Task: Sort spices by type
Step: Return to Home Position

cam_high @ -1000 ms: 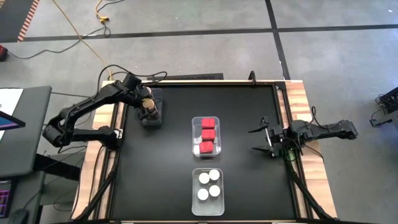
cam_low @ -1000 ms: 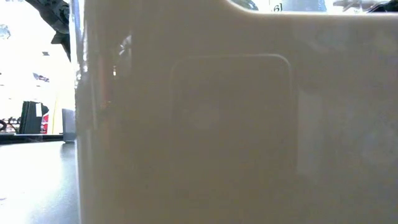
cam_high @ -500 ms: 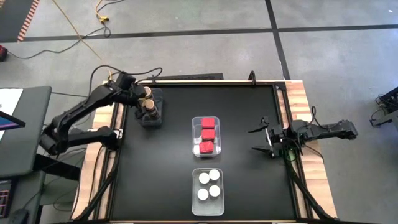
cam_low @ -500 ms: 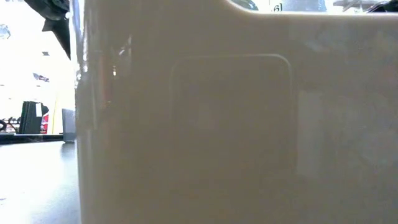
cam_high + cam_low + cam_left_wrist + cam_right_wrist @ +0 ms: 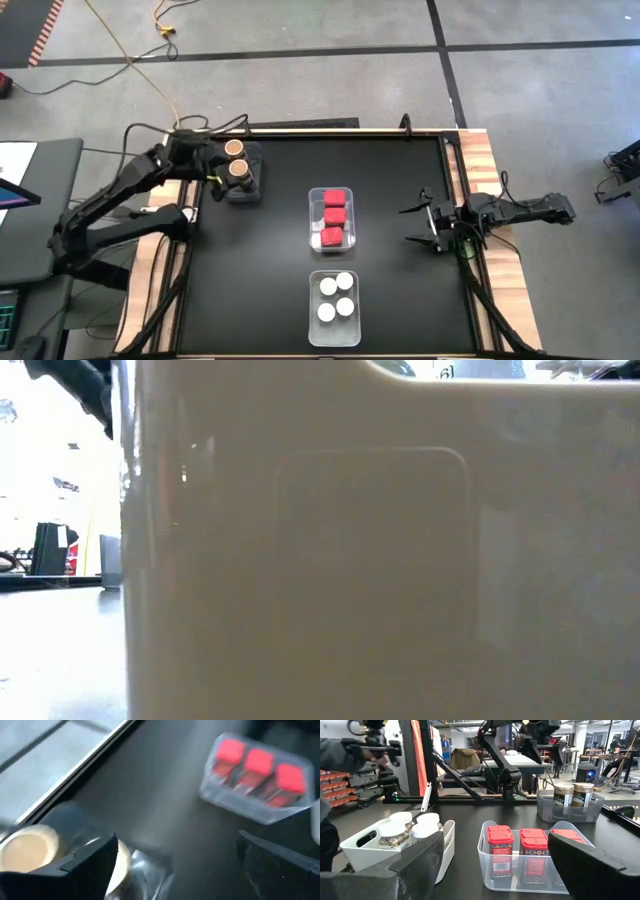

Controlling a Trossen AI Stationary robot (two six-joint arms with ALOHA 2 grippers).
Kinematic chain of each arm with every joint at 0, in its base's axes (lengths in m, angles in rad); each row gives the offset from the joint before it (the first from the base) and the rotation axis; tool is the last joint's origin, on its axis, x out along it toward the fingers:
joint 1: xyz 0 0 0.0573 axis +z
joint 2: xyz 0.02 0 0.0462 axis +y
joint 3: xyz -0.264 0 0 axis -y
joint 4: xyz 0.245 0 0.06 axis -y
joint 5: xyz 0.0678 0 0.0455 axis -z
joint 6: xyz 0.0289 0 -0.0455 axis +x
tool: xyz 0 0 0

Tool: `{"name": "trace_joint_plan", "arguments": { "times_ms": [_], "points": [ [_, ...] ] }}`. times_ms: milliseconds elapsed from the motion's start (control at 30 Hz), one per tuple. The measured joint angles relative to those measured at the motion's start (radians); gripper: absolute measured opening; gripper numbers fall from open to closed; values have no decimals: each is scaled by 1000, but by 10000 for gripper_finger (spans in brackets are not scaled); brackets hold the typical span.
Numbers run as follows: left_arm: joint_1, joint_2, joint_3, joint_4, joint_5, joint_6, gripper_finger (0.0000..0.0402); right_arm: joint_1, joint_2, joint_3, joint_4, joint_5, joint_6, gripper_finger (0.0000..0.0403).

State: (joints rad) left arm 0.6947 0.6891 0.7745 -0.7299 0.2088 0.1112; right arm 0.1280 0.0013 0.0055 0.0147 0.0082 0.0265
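Two tan-topped spice jars stand upright in a clear tub at the far left of the table. My left gripper hovers open just left of that tub, above it, holding nothing; its wrist view shows both tan tops past the fingers. Three red boxy spices stand in a clear tub at the table's middle. Several white-lidded jars sit in a white tub near the front edge. My right gripper waits open at the right edge, level, facing the red boxes.
The white tub's wall fills nearly the whole low view. Bare black tabletop lies between the tubs and both arms. A raised rail runs along the far edge. Beyond the table a person's sleeve shows.
My left gripper has drawn back from over the tan-topped jars toward the table's left edge and risen, tipping less steeply down. Both jars stay upright in their tub and now show uncovered.
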Motion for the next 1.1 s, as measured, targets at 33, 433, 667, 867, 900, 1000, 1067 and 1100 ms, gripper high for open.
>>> {"name": "trace_joint_plan", "arguments": {
  "times_ms": [33,433,667,867,900,1000,1067,1100],
  "points": [
    [-41,-4,-13,40,-6,-22,383,0,0,0,0,0,0,384],
    [-446,24,-93,308,-185,-166,383,0,0,0,0,0,0,384],
    [-594,32,-93,344,-330,-184,383,0,0,0,0,0,0,384],
    [-707,33,-93,344,-345,-217,383,0,0,0,0,0,0,384],
    [-721,33,-93,343,-350,-229,383,0,0,0,0,0,0,384],
    [-750,27,-110,376,-355,-265,383,0,0,0,0,0,0,384],
    [-764,10,-154,438,-342,-269,383,0,0,0,0,0,0,384],
    [-767,-4,-188,488,-327,-270,383,0,0,0,0,0,0,384]
  ]
}}
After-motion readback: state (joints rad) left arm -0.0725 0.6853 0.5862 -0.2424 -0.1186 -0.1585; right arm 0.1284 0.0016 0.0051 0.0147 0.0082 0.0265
